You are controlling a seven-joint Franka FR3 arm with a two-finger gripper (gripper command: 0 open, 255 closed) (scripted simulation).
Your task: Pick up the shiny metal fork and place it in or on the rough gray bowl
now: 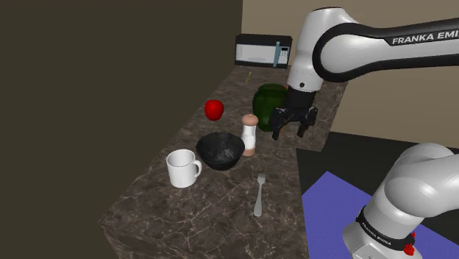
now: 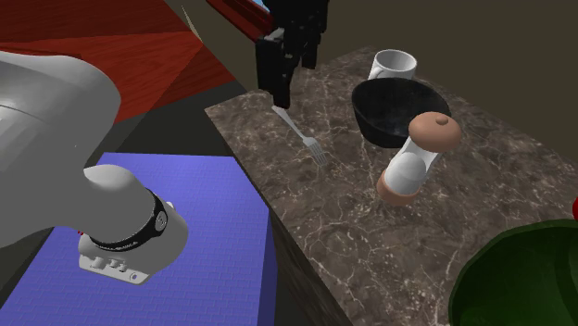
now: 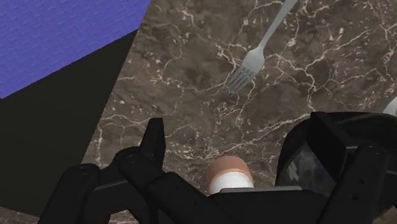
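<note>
Dark marbled counter (image 1: 221, 213), microwave (image 1: 262, 51) at its far end, blue mat (image 1: 331, 213) alongside. I have my gripper (image 1: 291, 132) hanging above the counter, fingers spread well apart, nothing between them gripped. Fork (image 3: 254, 60) lies flat on the counter out ahead of the jaws, well apart from them, tines pointing back toward them. Shaker (image 3: 229, 173) stands near the jaws, off to one side. Bowl (image 1: 221, 151) sits just beside one finger, mug (image 1: 182, 168) past it. Green jar (image 1: 270, 99) is close behind the jaws, apple (image 1: 214, 110) off to the side.
</note>
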